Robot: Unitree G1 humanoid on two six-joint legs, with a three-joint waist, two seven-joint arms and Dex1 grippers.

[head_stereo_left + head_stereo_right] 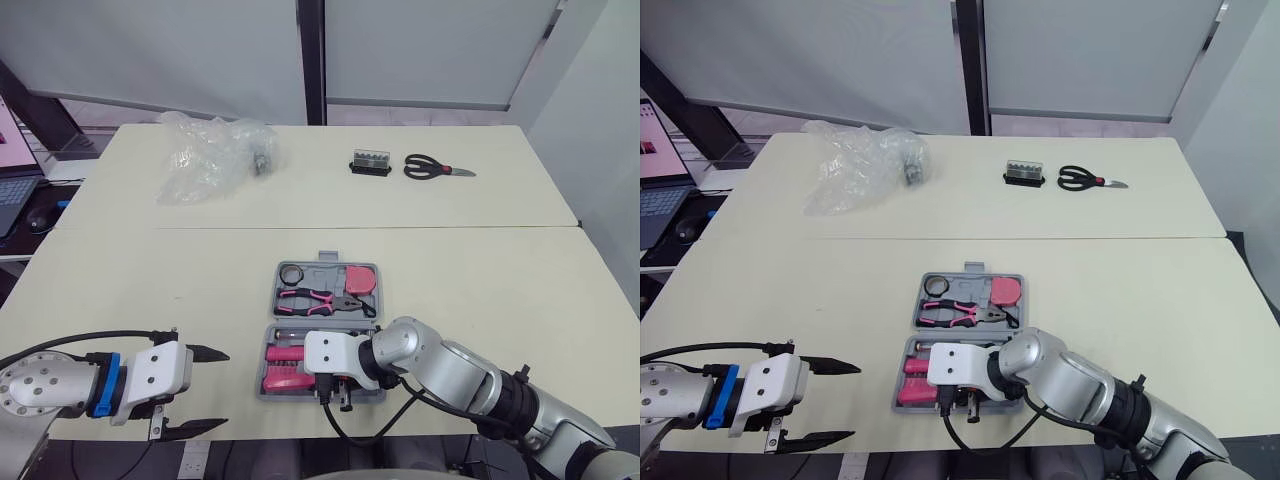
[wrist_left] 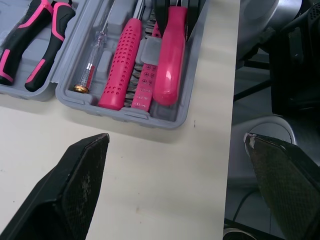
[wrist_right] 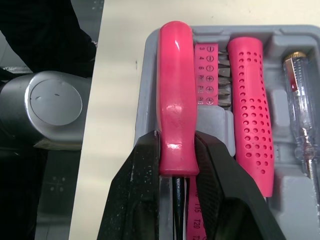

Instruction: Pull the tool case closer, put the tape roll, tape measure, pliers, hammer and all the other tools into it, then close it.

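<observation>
Two risks noted. Right jaws are clamped on the pink handle (image 3: pixel 175 90), likely a screwdriver, which lies in the case (image 3: pixel 146 85) slot beneath them. Letting go off-line could leave it proud of the slot and block the lid. Left jaws are spread wide over bare tabletop (image 2: pixel 150 175), with the case just ahead. Scissors (image 1: pixel 430 167) sit far beyond both jaws and are easily left out.

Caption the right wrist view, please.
Black jaws of right gripper pinch a glossy pink handle in a grey plastic tool case.
</observation>
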